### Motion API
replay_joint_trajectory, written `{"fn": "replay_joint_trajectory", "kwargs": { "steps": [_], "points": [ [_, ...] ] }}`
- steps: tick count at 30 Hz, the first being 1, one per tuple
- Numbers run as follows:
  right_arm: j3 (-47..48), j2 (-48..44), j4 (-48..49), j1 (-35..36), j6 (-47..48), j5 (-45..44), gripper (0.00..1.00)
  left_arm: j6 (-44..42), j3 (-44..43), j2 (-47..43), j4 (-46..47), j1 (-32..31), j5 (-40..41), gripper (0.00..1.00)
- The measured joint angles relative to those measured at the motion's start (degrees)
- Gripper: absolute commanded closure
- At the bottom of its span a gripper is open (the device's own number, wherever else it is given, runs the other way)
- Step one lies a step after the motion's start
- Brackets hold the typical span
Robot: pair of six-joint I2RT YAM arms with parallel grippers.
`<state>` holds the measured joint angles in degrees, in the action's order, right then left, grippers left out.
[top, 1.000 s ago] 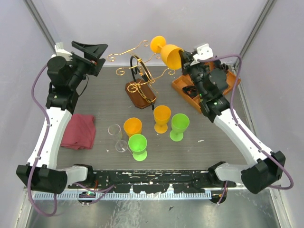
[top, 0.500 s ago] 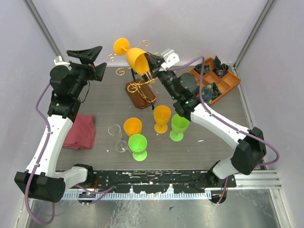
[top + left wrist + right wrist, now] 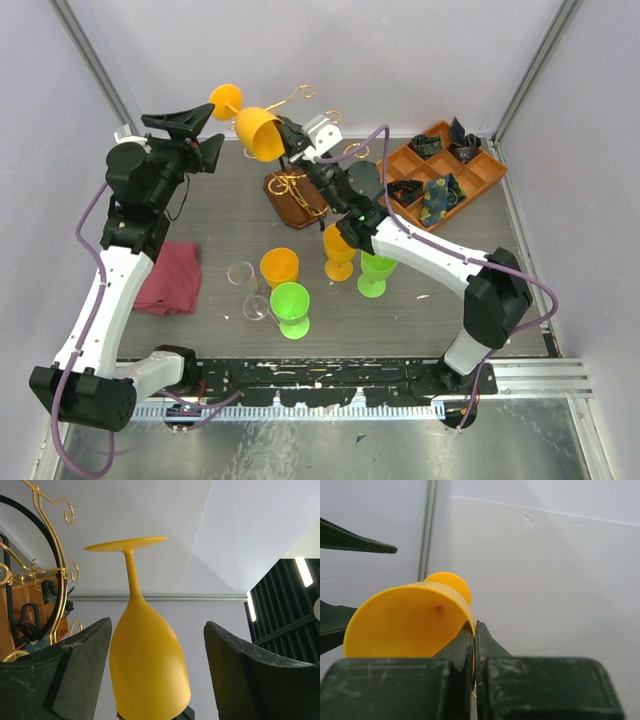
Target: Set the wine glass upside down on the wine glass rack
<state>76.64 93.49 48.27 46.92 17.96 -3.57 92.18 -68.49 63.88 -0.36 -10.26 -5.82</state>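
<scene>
Orange wine glass (image 3: 255, 132), probably light stiff plastic: right gripper (image 3: 474, 635) pinching rim, left gripper (image 3: 200, 133) agape beside foot, no hold yet.

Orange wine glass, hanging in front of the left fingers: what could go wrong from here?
1. The right gripper pinches only the rim of the orange wine glass; it could pivot or slip.
2. The left gripper stands open beside the glass's foot; closing there might squeeze it out.
3. The wine glass rack has gold wires close by; the foot could snag.
</scene>
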Motion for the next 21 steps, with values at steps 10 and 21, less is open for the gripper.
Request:
{"fn": "replay_joint_trajectory", "kwargs": {
  "steps": [10, 21],
  "points": [
    [0.0, 0.3, 1.9, 3.0, 0.4, 0.4, 0.99, -0.6, 0.0, 0.1, -0.8, 0.0, 0.3, 0.30],
    [0.0, 0.3, 1.9, 4.3, 0.6, 0.9, 0.99, -0.6, 0.8, 0.6, -0.9, 0.0, 0.3, 0.36]
  ]
}}
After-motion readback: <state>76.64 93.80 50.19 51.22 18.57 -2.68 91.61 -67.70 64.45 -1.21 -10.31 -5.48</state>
